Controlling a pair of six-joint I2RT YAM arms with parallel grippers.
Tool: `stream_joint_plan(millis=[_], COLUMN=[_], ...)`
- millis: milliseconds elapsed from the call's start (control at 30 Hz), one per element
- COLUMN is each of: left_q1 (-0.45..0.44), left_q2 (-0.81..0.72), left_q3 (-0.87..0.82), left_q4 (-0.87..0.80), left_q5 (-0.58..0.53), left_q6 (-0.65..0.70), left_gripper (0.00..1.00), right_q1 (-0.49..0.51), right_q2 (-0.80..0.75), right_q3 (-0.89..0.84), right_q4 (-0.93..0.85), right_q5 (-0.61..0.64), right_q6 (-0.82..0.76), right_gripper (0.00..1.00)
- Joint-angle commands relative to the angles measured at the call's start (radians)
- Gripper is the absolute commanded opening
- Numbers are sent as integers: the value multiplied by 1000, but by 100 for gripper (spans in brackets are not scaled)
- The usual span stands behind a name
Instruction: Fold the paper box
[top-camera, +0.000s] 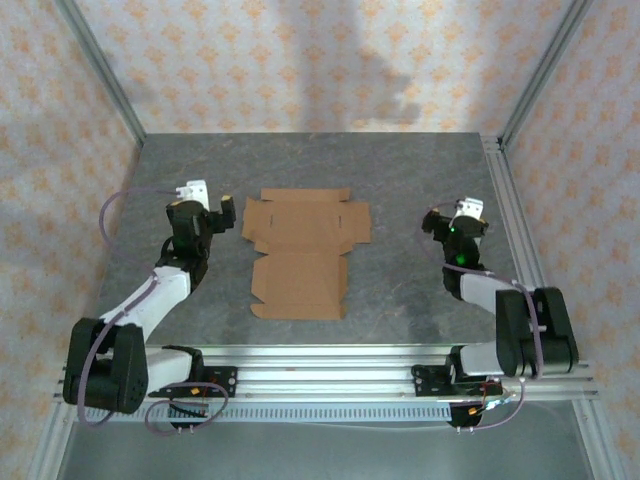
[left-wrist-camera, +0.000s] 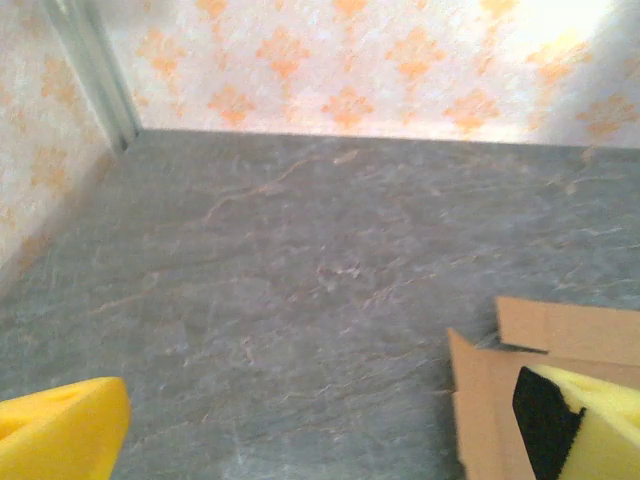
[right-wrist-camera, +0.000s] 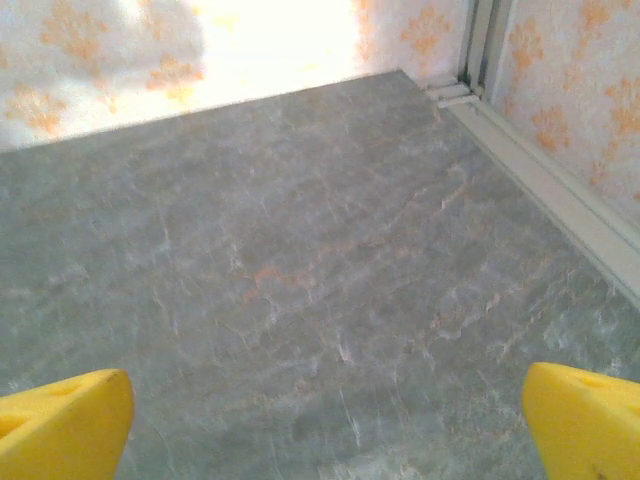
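The flat brown die-cut cardboard paper box (top-camera: 305, 255) lies unfolded mid-table on the grey stone-look tabletop (top-camera: 400, 170), flaps spread, nothing creased up yet. The left gripper (left-wrist-camera: 330, 425) hovers just beside its left edge, yellow fingers (left-wrist-camera: 60, 430) spread wide and empty. The right gripper (right-wrist-camera: 325, 415) sits well apart on the right, equally splayed. It looks staged for a two-sided start.

Left fingers (left-wrist-camera: 60, 432), right fingers (right-wrist-camera: 62, 425) — both spread wide.
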Motion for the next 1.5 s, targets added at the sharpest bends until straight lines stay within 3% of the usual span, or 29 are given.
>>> stream_joint_plan(millis=[0, 167, 267, 333, 667, 900, 1067, 1267, 1400, 1467], left_q1=[-51, -136, -168, -169, -168, -169, -168, -169, -167, -167], left_q2=[-39, -86, -115, -133, -142, -113, -99, -90, -98, -100], left_q3=[44, 86, 84, 76, 67, 78, 77, 75, 68, 62], left_q4=[-161, -294, -348, -379, -478, -499, -497, -500, -502, -502], left_q5=[-14, -4, -3, 2, -29, -42, -35, -41, -39, -40], left_q6=[-29, -125, -205, -256, -319, -312, -307, -307, -307, -311], left_gripper=[100, 100, 100, 100, 100, 100, 100, 100, 100, 100], right_q1=[-4, -4, 13, 47, 381, 563, 634, 647, 648, 646], right_q2=[-78, -117, -102, -90, 63, 186, 257, 358, 401, 420], right_q3=[111, 297, 373, 411, 533, 537, 527, 554, 555, 560], right_q4=[-265, -587, -704, -775, -1006, -980, -946, -923, -918, -919], right_q5=[-6, -108, -223, -229, -139, -161, -198, -302, -314, -297], right_q6=[78, 209, 252, 267, 370, 545, 641, 685, 675, 662], right_gripper=[99, 99, 99, 99, 100, 97, 80, 44, 34, 25])
